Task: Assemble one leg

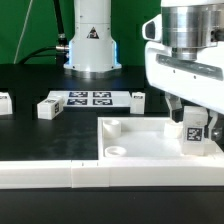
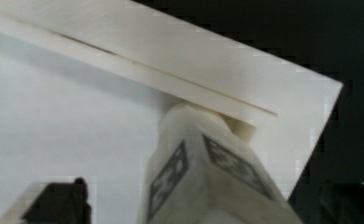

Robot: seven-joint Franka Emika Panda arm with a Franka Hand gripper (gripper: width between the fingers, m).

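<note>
Exterior view: my gripper [image 1: 190, 118] hangs over the leg [image 1: 193, 130], which stands upright on the white panel [image 1: 140, 140] near its corner, presumably seated there. Wrist view: jaws spread wide, gripping nothing, straddling the leg [image 2: 205, 165].

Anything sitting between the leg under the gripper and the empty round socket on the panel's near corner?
No. In the exterior view only bare panel surface lies between the leg and the empty socket. The wrist view does not show that socket.
</note>
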